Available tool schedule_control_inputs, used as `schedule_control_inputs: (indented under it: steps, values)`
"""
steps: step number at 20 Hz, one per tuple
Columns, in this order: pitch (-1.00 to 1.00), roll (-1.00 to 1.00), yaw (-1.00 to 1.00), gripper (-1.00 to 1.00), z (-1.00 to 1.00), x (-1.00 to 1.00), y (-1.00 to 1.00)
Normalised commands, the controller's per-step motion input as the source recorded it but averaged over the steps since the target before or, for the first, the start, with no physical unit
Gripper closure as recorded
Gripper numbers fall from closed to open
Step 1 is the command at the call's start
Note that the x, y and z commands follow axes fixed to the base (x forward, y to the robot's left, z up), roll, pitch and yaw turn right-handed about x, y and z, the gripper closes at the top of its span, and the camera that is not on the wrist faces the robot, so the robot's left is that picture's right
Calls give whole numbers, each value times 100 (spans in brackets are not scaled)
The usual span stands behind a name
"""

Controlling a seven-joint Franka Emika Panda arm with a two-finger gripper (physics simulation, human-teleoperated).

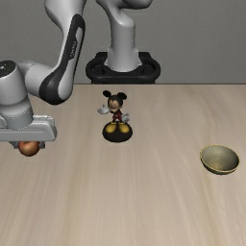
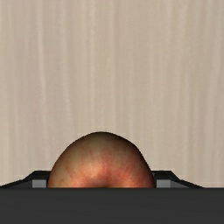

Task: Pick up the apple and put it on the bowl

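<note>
Exterior view: the arm point(image 1: 60, 58) bends down at the exterior view's left, so its hand sits low over the counter, directly above the apple point(image 1: 29, 147).

- The mouse figurine point(image 1: 117, 115) stands upright on a dark base, roughly between apple and bowl but off the straight line joining them. It is judged a minor obstacle for the transfer.
- The bowl point(image 1: 219, 159) sits upright and empty at the exterior view's right, well apart from the apple. Its open mouth is ready to receive the fruit.
- Wrist view: the fingers point(image 2: 37, 182) are clamped on the apple from two sides, one against each flank.
- Whether the apple is clear of the surface cannot be told.

The counter point(image 1: 125, 207) is pale wood grain, flat and uncluttered. A plain grey wall point(image 1: 207, 38) stands behind it.
</note>
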Motion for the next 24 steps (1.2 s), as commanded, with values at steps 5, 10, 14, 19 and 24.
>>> schedule_control_inputs:
  steps: [5, 10, 14, 19, 24]
  values:
    - [0, 0, 0, 100, 40, 40, 20]
    - [0, 0, 0, 100, 0, 0, 100]
    - [0, 0, 0, 100, 0, 0, 100]
    - [0, 0, 0, 100, 0, 0, 100]
    - [0, 0, 0, 100, 0, 0, 100]
